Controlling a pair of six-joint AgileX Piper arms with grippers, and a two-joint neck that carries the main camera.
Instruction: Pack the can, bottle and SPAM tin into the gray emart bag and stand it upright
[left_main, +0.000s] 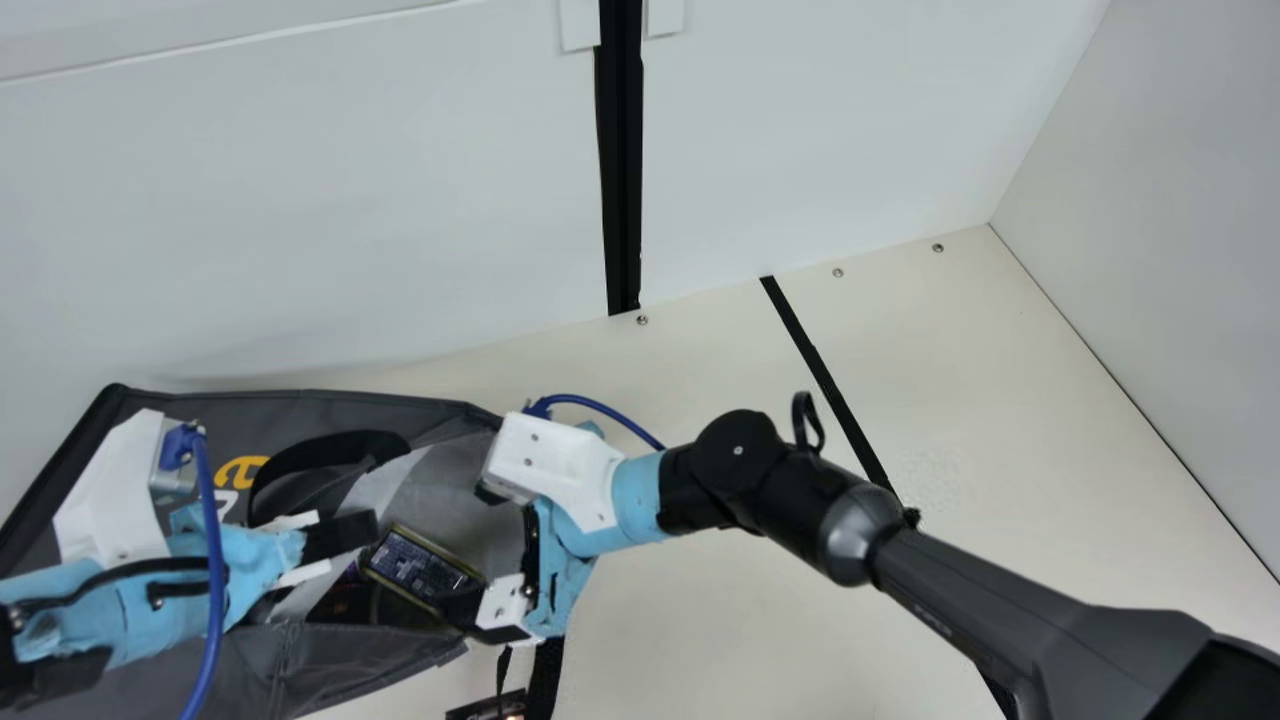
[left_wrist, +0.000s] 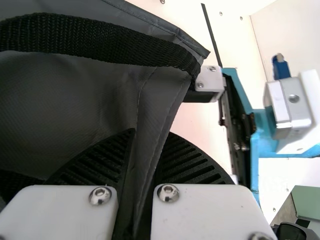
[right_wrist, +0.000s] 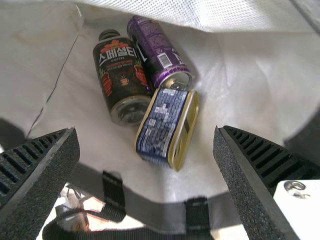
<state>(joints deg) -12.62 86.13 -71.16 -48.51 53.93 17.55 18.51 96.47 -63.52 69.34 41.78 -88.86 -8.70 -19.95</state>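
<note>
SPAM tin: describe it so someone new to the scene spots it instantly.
Start at the gray emart bag; inside, on its pale lining, lie three things close together. The SPAM tin is beside the bottle, by one end of the can. It alone is boxy, with a dark blue label and gold edges; its neighbours are round.

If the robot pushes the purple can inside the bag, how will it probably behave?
The purple can is round and lies on its side, so it would probably roll, though the bottle beside it may block it on that side. Its smooth, shiny surface could be slippery. It looks stiff, so it should keep its shape under a gentle push.
</note>
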